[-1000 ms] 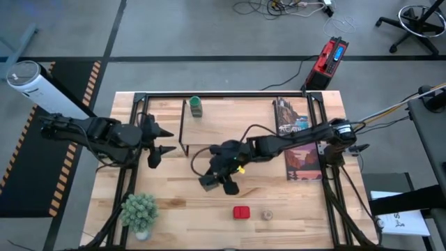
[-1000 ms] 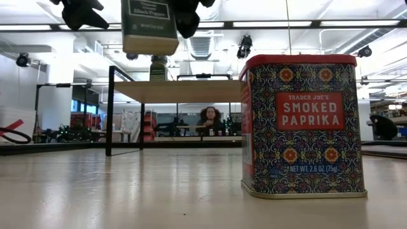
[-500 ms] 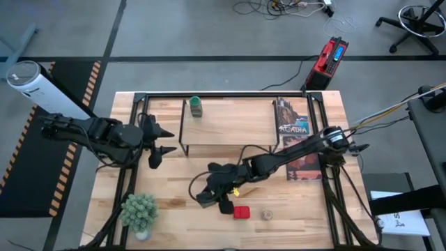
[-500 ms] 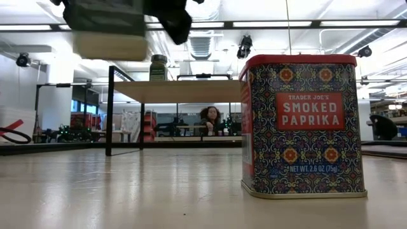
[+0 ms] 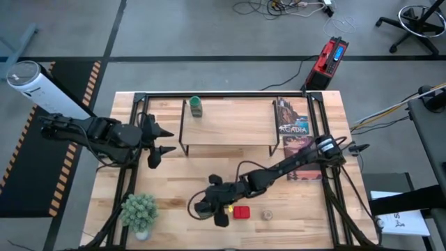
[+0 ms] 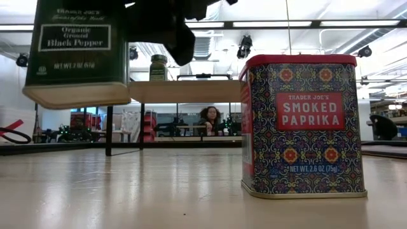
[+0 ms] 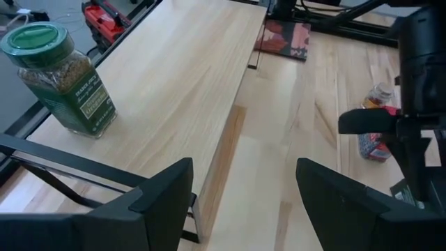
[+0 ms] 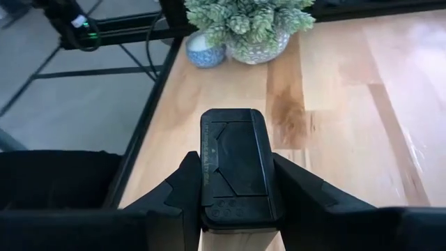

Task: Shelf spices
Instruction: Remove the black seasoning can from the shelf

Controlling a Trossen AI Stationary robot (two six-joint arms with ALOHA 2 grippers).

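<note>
"Black Pepper" tin [image 6: 76, 54], "Smoked Paprika" tin [image 6: 302, 124]

shelf [image 5: 230, 125] top lies bare beyond the green-capped jar [image 5: 196, 106] (one corner); red tin [image 5: 241, 212] crowds the front.

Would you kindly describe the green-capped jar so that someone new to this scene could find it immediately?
Start at the low light-wood shelf at the table's far side. The green-capped jar stands upright on the shelf's top, at its far left corner. It is the only spice up there: the red tin and the small round jar sit on the table's near edge.
</note>
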